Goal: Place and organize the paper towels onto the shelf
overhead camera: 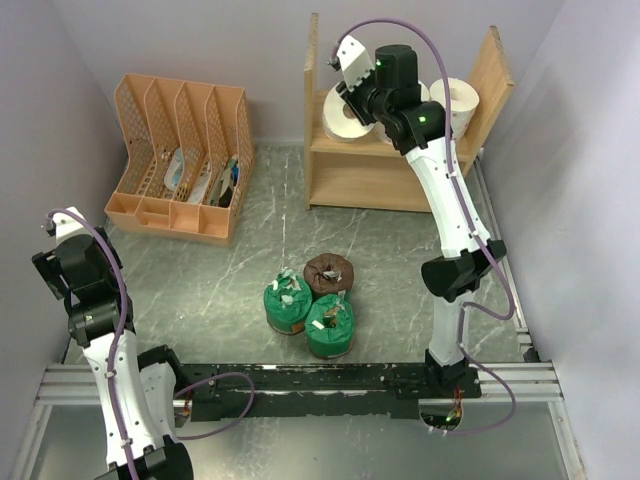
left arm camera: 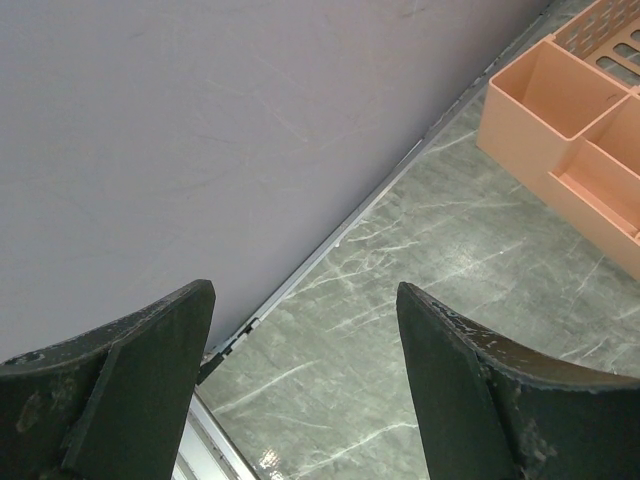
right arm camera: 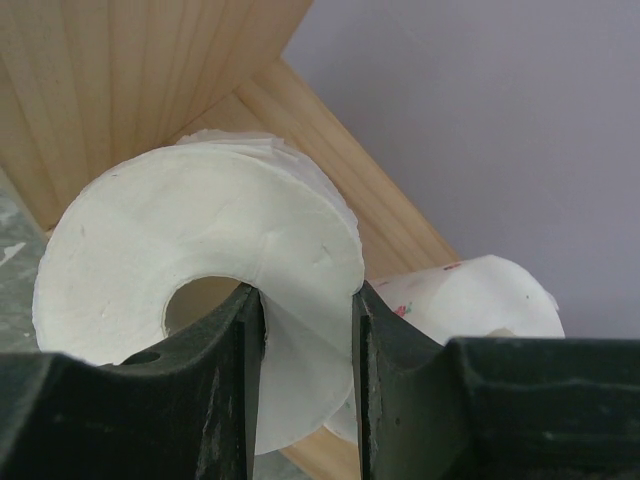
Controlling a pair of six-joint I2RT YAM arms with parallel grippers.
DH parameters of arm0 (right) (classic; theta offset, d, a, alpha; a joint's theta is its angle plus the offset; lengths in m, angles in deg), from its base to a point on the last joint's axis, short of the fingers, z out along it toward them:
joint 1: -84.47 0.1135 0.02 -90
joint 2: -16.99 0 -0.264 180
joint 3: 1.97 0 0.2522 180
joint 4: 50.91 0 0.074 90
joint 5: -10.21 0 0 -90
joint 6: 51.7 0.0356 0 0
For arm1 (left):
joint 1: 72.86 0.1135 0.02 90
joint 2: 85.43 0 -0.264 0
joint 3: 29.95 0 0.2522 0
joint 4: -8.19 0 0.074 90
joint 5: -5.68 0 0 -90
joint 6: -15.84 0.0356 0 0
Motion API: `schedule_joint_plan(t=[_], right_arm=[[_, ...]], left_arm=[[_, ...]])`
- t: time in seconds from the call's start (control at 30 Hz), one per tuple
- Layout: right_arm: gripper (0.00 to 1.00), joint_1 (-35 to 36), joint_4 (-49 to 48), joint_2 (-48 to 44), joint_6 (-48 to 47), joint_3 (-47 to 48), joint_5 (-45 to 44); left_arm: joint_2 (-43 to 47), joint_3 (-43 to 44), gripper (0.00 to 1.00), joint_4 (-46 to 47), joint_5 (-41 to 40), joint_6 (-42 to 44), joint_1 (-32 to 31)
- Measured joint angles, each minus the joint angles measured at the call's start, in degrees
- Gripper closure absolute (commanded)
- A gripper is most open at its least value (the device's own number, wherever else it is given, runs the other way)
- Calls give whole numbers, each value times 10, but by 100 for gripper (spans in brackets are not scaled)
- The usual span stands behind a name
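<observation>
A white roll point(right arm camera: 150, 240) lies on its side at the left end of the shelf point(overhead camera: 365, 190), on the board between the two side panels, with its hollow core facing outward. The right gripper point(right arm camera: 307, 300) pinches this roll's wall, one finger inside the core and the other against the outer wrap. Just behind it the wrist view shows a second white roll point(right arm camera: 480, 295) with a small printed pattern. From above, another white roll point(overhead camera: 458, 100) sits at the right end of the same board beside the right panel; whether it is that second one I cannot tell, since the arm covers the middle of the board. Well in front of the shelf, three wrapped rolls stand touching in a cluster on the grey marbled table point(overhead camera: 400, 260): two green-wrapped rolls point(overhead camera: 286, 306) at the front and a brown-ended roll point(overhead camera: 328, 272) behind them. The orange file organizer point(overhead camera: 180, 160) stands to the left of the shelf. The left gripper point(left arm camera: 305, 295) hangs by the left wall point(left arm camera: 200, 120), its fingers spread wide with nothing between them.
</observation>
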Motion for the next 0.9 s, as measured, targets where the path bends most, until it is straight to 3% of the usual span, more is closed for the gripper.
schedule_joint_plan(t=[0.17, 0.37, 0.47, 0.9], right_arm=[[100, -3, 0, 5, 11, 5, 12], [61, -14, -1, 13, 24, 13, 23], [51, -17, -11, 21, 34, 17, 27], [42, -24, -43, 31, 38, 27, 26]], left_arm=[[0, 0, 15, 0, 0, 0, 1], [0, 0, 15, 0, 0, 0, 1], [0, 0, 15, 0, 0, 0, 1], [0, 0, 15, 0, 0, 0, 1]])
